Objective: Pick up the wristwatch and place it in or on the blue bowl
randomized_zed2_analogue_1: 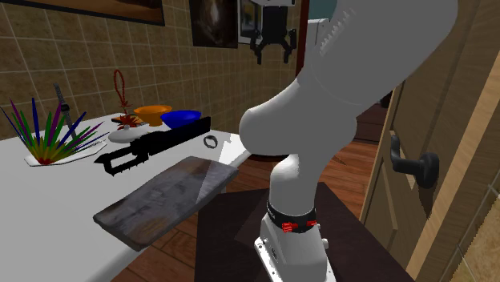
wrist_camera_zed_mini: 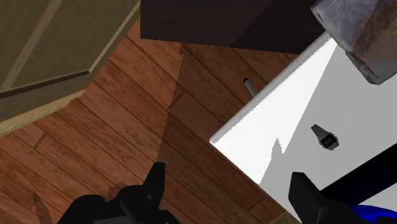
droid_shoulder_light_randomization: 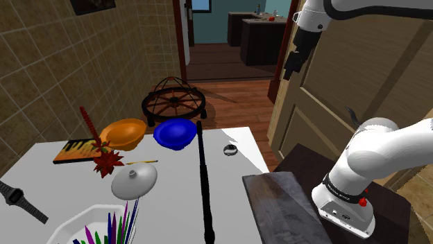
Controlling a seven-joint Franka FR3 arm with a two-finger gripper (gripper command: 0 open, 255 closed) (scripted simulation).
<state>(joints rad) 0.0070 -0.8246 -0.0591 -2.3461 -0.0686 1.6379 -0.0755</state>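
Observation:
A small dark wristwatch (droid_shoulder_light_randomization: 230, 149) lies on the white table (droid_shoulder_light_randomization: 236, 170) near its right edge, to the right of the blue bowl (droid_shoulder_light_randomization: 175, 132). It also appears as a ring-shaped wristwatch (randomized_zed2_analogue_1: 210, 143) and, from the hand, as a small wristwatch (wrist_camera_zed_mini: 324, 137) ahead of the right finger. A larger black wristwatch (droid_shoulder_light_randomization: 21, 199) lies at the table's far left. My gripper (droid_shoulder_light_randomization: 288, 69) hangs high above the wooden floor, off the table's right side, open and empty. The open gripper (randomized_zed2_analogue_1: 272, 54) is seen near the wall pictures; from the hand, the gripper (wrist_camera_zed_mini: 229, 191) has its fingers wide apart. Blue bowl (randomized_zed2_analogue_1: 180, 118).
An orange bowl (droid_shoulder_light_randomization: 123, 132) sits beside the blue one. A long black bar (droid_shoulder_light_randomization: 204, 180), a grey lid (droid_shoulder_light_randomization: 134, 180), a red flower (droid_shoulder_light_randomization: 107, 163), a book (droid_shoulder_light_randomization: 76, 150), a dark slab (droid_shoulder_light_randomization: 281, 208) and a white tray of coloured spikes (droid_shoulder_light_randomization: 104, 225) share the table. A wooden door (droid_shoulder_light_randomization: 347, 76) stands right.

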